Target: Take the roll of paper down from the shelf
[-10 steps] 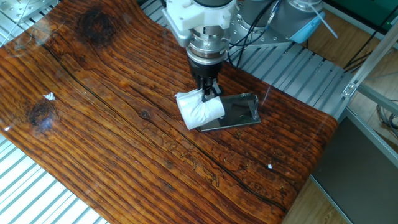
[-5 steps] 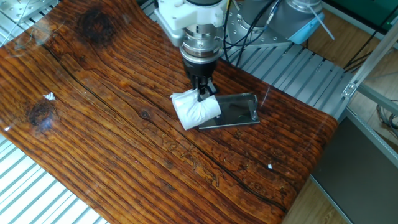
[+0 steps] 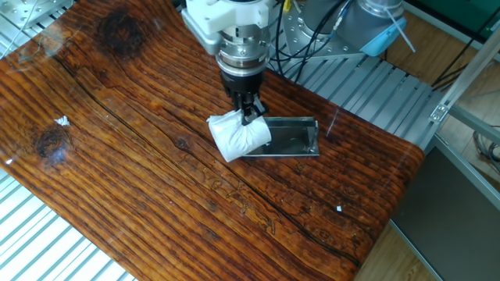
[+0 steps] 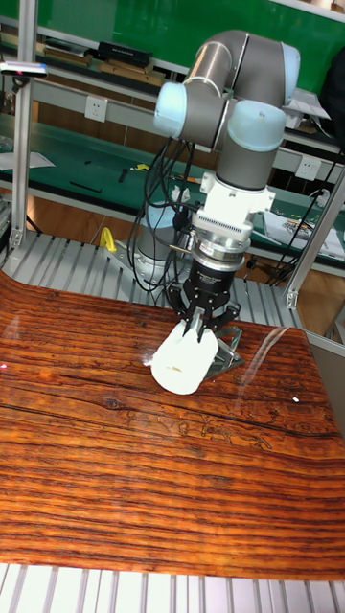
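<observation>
The white crumpled roll of paper (image 3: 238, 135) (image 4: 184, 359) hangs over the left end of the shelf (image 3: 292, 138), a shiny grey metal plate lying on the wooden tabletop. My gripper (image 3: 248, 114) (image 4: 200, 327) comes down from above and is shut on the roll's upper right part. In the tall fixed view the roll covers most of the shelf (image 4: 227, 357). I cannot tell whether the roll's lower edge still touches the shelf or the tabletop.
The dark wooden tabletop (image 3: 141, 156) spreads to the left and front. Ribbed metal framing (image 3: 367, 78) and cables lie behind the arm. A small white speck (image 3: 338, 208) sits on the wood at the right, and another white scrap (image 3: 62, 121) at the far left.
My gripper has moved left and slightly away with the roll of paper in it. The roll has slid further off the shelf's left end, and the shelf has shifted a little with it.
</observation>
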Available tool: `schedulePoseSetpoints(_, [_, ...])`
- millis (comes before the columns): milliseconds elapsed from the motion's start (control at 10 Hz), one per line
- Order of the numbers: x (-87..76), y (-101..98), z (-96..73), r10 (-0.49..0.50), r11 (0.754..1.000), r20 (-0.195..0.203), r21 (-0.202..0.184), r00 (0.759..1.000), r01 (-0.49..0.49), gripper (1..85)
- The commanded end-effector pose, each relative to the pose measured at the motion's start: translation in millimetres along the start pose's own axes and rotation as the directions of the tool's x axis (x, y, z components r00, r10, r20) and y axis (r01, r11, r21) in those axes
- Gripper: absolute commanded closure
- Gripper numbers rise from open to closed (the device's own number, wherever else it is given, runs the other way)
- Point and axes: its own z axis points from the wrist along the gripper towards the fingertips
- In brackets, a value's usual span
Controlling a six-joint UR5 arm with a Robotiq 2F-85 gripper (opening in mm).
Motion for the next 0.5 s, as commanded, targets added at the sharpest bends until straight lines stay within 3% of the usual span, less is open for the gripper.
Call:
schedulePoseSetpoints(0, [-2.8,5.9,0.5,-0.004,1.0,0.009,-0.026,1.0,0.005,84.7])
schedulePoseSetpoints(400, [0.8,0.9,-1.2,0.0,0.999,-0.003,-0.048,1.0,0.0,84.7])
